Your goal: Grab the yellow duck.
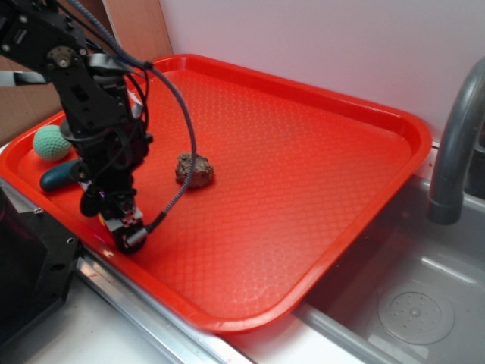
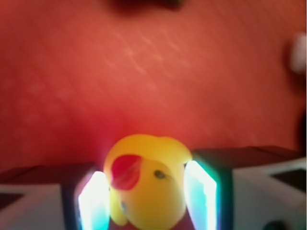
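Sitting between jaws: yellow duck [image 2: 146,179], beak up-left; jaws clenched against both its sides, above red tray [image 2: 144,72].

I see a red plastic tray [image 1: 303,167] with a textured floor; near its middle lies a small brown lumpy object [image 1: 194,171] whose kind I cannot tell; at its left edge sit a green knitted ball [image 1: 50,142] and, just below it, a teal handle-like item [image 1: 61,174]; to the right, a grey faucet [image 1: 455,144] rises over a metal sink [image 1: 409,296].
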{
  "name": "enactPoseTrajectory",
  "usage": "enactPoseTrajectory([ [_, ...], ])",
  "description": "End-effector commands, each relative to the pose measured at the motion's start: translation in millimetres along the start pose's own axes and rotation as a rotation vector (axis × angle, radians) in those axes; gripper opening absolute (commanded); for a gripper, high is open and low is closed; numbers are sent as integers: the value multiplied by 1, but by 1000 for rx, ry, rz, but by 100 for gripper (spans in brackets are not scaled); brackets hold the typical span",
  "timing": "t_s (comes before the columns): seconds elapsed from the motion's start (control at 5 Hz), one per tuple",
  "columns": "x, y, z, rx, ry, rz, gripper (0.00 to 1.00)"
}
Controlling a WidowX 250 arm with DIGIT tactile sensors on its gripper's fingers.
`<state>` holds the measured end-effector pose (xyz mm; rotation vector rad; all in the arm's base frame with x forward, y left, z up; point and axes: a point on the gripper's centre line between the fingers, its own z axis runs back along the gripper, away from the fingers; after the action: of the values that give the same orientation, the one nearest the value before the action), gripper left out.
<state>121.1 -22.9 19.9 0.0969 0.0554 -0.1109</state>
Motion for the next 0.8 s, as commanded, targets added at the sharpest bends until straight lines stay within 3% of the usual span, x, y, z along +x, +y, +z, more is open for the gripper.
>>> enactPoseTrajectory([
  [0.0, 27, 57, 92, -65, -108, 237, 0],
  [0.2, 38, 83, 142, -69, -158, 377, 0],
  [0.4, 42, 93, 183, -96, -187, 423, 0],
  [0.6, 46, 87, 194, -85, -192, 428, 0],
])
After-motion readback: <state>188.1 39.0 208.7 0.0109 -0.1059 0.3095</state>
